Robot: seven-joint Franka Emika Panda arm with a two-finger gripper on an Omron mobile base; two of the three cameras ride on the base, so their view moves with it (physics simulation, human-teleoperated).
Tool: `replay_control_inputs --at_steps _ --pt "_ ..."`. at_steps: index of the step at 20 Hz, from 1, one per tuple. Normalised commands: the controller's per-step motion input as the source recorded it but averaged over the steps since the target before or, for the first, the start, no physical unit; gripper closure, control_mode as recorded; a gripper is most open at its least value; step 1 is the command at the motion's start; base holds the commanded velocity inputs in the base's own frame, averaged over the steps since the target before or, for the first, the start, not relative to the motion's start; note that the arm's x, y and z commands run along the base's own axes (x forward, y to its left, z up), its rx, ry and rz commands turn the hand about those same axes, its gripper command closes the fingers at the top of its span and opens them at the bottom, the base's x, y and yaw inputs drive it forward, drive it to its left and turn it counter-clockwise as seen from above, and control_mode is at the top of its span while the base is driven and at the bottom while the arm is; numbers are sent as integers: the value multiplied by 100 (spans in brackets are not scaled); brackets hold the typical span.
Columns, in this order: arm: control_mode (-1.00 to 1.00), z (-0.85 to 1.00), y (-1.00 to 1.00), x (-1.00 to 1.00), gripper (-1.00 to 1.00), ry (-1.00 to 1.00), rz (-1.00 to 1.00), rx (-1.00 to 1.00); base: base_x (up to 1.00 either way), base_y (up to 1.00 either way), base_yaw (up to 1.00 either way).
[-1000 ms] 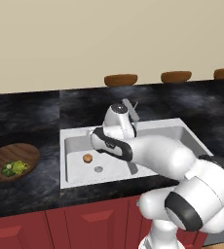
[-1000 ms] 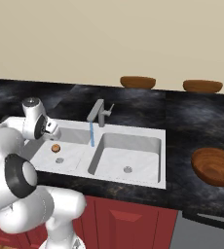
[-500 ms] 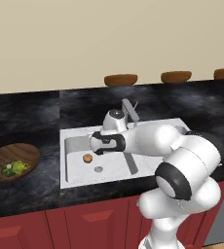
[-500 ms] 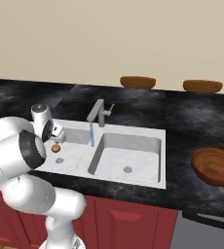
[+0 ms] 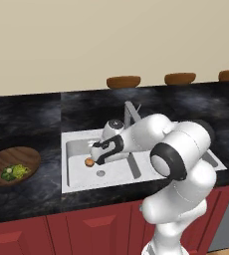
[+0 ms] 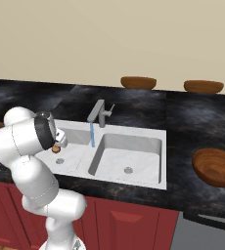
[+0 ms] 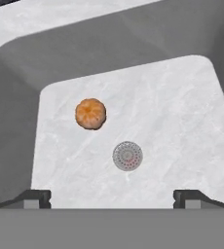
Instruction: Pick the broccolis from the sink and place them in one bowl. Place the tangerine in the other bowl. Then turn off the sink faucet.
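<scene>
since a second ago your arm has dropped lower and swung out over the left basin, bringing the tool [image 7: 112, 197] down into it; the tangerine lies where it did.

counter [image 5: 27, 119]: black, marbled, running the width of both base views. the sink [image 6: 148, 134] is set into it, white, two basins. water runs in a thin blue stream from the sink faucet [image 6: 99, 113] down beside the divider.

one bowl [image 5: 31, 154], wide, dark wood, sits on the counter left of the sink; the broccolis [image 5: 14, 172] lie inside it, green heads together. a second wide wooden bowl [image 6: 215, 167] sits on the counter right of the sink.

your tool hangs over the left basin floor, fingertips [image 7: 33, 196] spread wide, nothing between them. the tangerine [image 7: 90, 114] rests on the basin floor, well ahead of the tips and toward the left one, apart from both. the round grey drain [image 7: 127, 156] lies near it, closer to the tool.
</scene>
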Motion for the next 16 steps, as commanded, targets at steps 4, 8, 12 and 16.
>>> replay_control_inputs --at_steps 4,8,12,16 --pt "-100 -14 3 14 -100 3 0 0 0 0 0" --pt "-100 -1 0 15 -100 9 0 4 0 0 0" --pt "-100 0 0 13 -100 11 -2 11 0 0 0" --pt "-100 -21 0 10 -100 3 0 3 0 0 0"
